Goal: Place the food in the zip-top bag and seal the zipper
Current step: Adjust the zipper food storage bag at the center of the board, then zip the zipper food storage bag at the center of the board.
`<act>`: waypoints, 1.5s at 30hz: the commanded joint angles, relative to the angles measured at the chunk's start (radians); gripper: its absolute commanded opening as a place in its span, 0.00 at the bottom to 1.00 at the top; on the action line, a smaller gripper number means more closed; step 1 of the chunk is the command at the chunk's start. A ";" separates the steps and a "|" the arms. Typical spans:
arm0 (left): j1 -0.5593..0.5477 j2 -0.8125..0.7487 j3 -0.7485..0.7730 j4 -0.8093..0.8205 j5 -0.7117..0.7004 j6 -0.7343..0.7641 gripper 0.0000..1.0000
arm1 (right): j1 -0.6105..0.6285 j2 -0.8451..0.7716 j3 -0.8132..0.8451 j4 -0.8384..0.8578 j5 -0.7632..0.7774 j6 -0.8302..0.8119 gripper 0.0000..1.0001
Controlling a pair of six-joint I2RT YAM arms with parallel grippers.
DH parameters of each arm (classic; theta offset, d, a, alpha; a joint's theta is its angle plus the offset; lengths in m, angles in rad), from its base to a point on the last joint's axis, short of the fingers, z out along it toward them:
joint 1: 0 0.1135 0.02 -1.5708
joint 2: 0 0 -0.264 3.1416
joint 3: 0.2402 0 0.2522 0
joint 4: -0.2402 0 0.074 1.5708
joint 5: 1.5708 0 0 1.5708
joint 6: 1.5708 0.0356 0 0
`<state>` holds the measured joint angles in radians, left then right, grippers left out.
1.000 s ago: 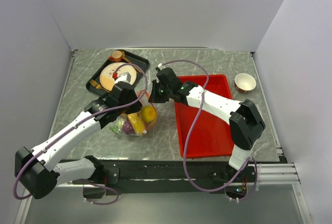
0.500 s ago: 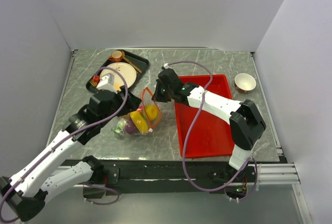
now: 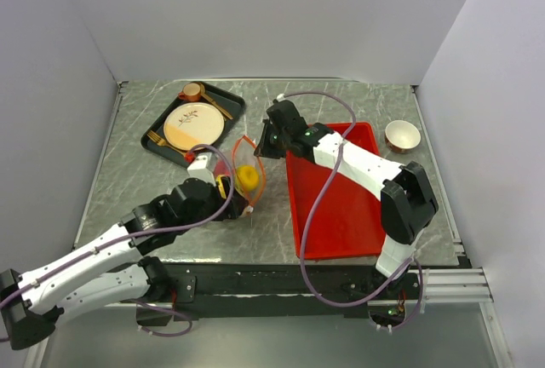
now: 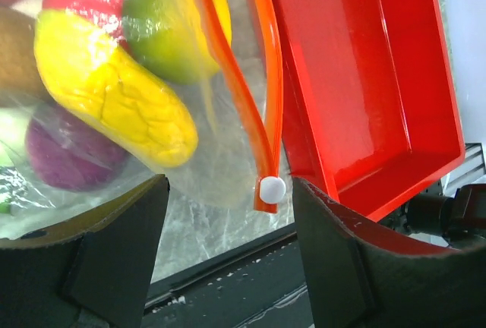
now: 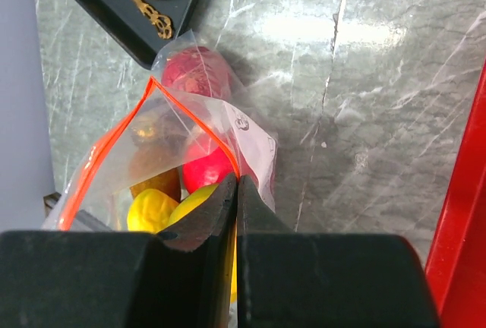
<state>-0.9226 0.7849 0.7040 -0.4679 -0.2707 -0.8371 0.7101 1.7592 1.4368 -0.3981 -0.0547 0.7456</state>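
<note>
zipper [image 4: 263,108]: long axis runs near–far. white tab [image 4: 272,188] at near end, betw. spread jaws of left gripper [image 4: 228,195]. right gripper [image 5: 236,182] pinches far end.

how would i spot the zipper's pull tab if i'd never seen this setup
Find the red tray; the clear bag lies just off its left side. Follow the orange-red zipper along the bag's mouth to its end: the tab is the only small white round bead.
</note>
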 commanded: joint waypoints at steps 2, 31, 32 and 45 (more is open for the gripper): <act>-0.041 0.008 -0.021 0.041 -0.085 -0.107 0.71 | -0.021 0.016 0.054 -0.027 -0.019 -0.011 0.07; -0.165 -0.042 -0.120 0.018 -0.312 -0.516 0.74 | -0.058 -0.055 -0.032 -0.001 -0.066 0.006 0.08; -0.165 -0.042 -0.117 0.009 -0.317 -0.531 0.74 | -0.057 -0.072 -0.042 0.011 -0.063 0.015 0.08; -0.167 -0.147 -0.293 0.195 -0.203 -0.795 0.71 | -0.054 -0.155 -0.159 0.108 -0.033 0.043 0.08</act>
<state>-1.0836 0.6243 0.4309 -0.3573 -0.5106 -1.5219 0.6624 1.6646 1.2919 -0.3508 -0.1165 0.7734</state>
